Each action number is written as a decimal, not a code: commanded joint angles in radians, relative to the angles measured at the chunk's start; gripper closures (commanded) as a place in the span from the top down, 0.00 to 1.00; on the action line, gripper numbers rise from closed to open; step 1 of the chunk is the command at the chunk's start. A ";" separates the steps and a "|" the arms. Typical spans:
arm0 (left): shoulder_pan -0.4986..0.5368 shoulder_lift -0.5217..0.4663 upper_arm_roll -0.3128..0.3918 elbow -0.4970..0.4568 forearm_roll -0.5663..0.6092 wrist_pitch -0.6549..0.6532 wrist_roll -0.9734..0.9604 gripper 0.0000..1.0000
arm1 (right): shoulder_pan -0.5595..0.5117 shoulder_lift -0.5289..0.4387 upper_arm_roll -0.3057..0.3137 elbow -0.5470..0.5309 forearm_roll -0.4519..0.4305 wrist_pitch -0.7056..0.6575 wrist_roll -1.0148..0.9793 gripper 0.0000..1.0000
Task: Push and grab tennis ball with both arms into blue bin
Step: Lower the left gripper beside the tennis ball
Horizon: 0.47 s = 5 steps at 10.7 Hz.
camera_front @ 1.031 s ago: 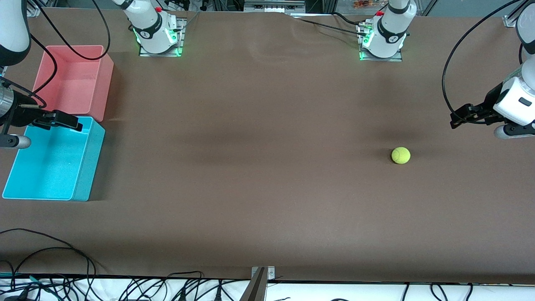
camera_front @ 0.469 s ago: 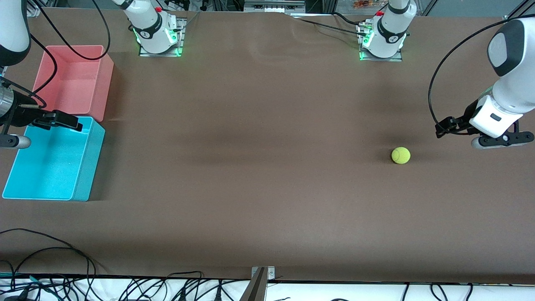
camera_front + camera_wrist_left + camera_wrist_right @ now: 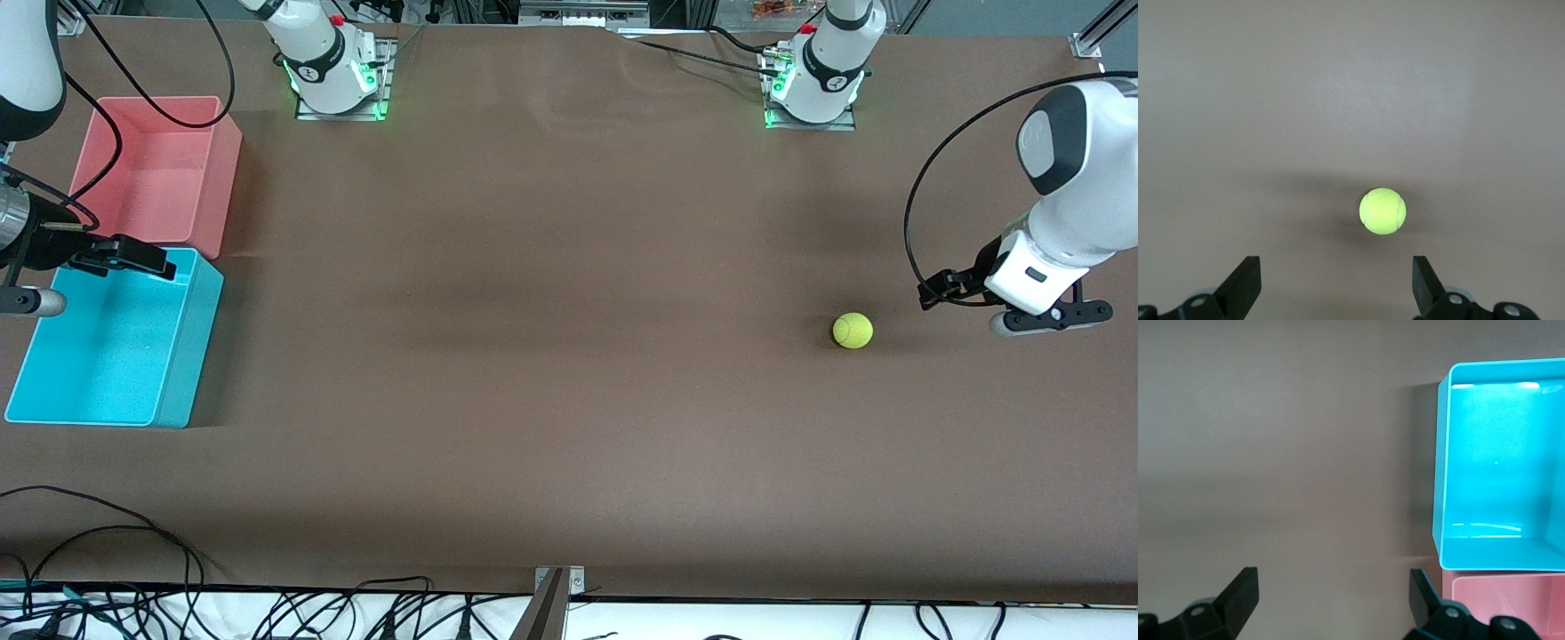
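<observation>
Brown table [image 3: 551,373] lies bare between tennis ball [image 3: 853,330] and blue bin [image 3: 191,356] (both grippers' fingers apart).

A wide tabletop [image 3: 551,356] covered in a matte brown sheet fills almost the whole front view, its surface softly lit with broad, faint shadows across the middle. Along the tabletop's edge nearest the front camera, a tangle of black cables [image 3: 107,569] loops over a white strip, and a small metal bracket [image 3: 558,580] sits at the middle of that edge. At the opposite edge of the tabletop, metal framing and dark equipment [image 3: 582,12] show in a thin strip.
</observation>
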 commanded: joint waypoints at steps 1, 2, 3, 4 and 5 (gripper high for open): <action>0.017 0.073 -0.004 0.000 0.027 0.056 0.011 1.00 | -0.005 0.010 0.000 0.027 0.016 -0.010 -0.006 1.00; 0.017 0.099 -0.004 0.000 0.027 0.077 0.013 1.00 | -0.005 0.011 0.000 0.027 0.018 -0.010 -0.004 1.00; 0.018 0.125 -0.004 -0.002 0.025 0.102 0.042 1.00 | -0.005 0.010 0.000 0.027 0.016 -0.010 -0.007 1.00; 0.032 0.146 -0.004 -0.002 0.025 0.106 0.092 1.00 | -0.005 0.010 0.000 0.029 0.018 -0.010 -0.007 1.00; 0.032 0.168 -0.004 -0.002 0.022 0.114 0.123 1.00 | -0.005 0.011 0.000 0.027 0.018 -0.010 -0.007 1.00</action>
